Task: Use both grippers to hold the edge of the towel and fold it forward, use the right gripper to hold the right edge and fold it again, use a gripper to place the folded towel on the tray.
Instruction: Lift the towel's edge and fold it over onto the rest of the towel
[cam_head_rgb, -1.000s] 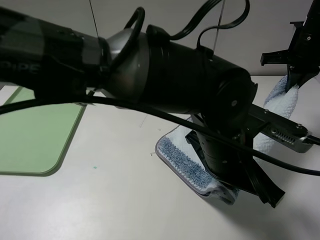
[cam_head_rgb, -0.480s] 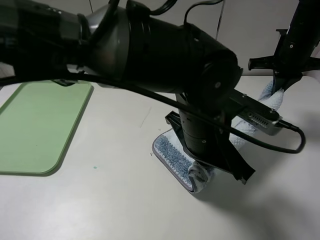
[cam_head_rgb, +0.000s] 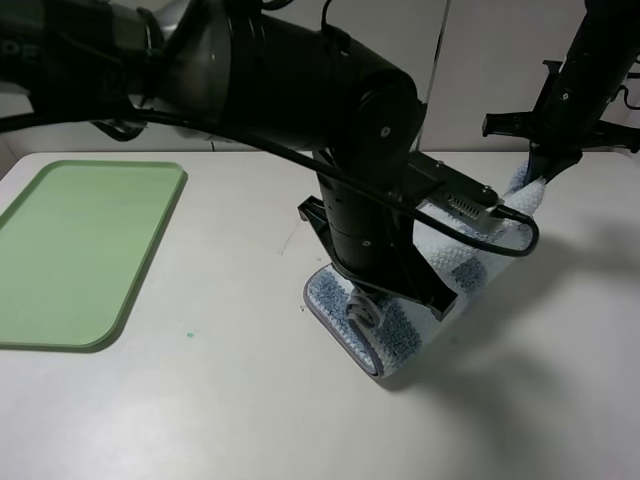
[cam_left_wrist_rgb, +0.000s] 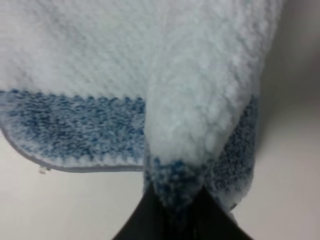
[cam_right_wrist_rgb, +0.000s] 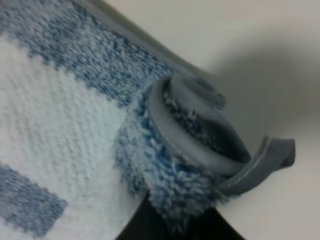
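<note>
towel spot: the towel (cam_head_rgb: 400, 335) sits right of the middle of the counter (cam_head_rgb: 220, 410). Its near-left part lies flat and the rest is lifted, slung up toward the far right.
left fingers: the left fingers (cam_left_wrist_rgb: 142, 222) are pinched tight on a bunched blue-and-white fold, held well up over the flat part.
right fingers: the right fingers (cam_right_wrist_rgb: 145, 225) are clamped on a fluffy corner where the hem (cam_right_wrist_rgb: 185, 145) curls round, with the little loop (cam_right_wrist_rgb: 265, 160) sticking out. That corner hangs high at the far right.
edges: the grey hem on the near-left side lies on the counter, rounded corner pointing near. The far-side edges are hidden, can't tell how they run.
open room: bare counter lies all along the near side and between towel and tray. More bare counter lies right of the towel, in shadow.
tray: the tray (cam_head_rgb: 150, 262) is way off at the left edge, well apart from the towel.
in the way: the bulky left arm (cam_head_rgb: 370, 190) hangs right over the towel's middle and covers a lot of it, and its cable (cam_head_rgb: 528, 232) loops across the lifted cloth.
other stuff: the right arm (cam_head_rgb: 585, 70) comes down at the far right, and there's a tiny teal speck (cam_head_rgb: 188, 335) near the tray.
</note>
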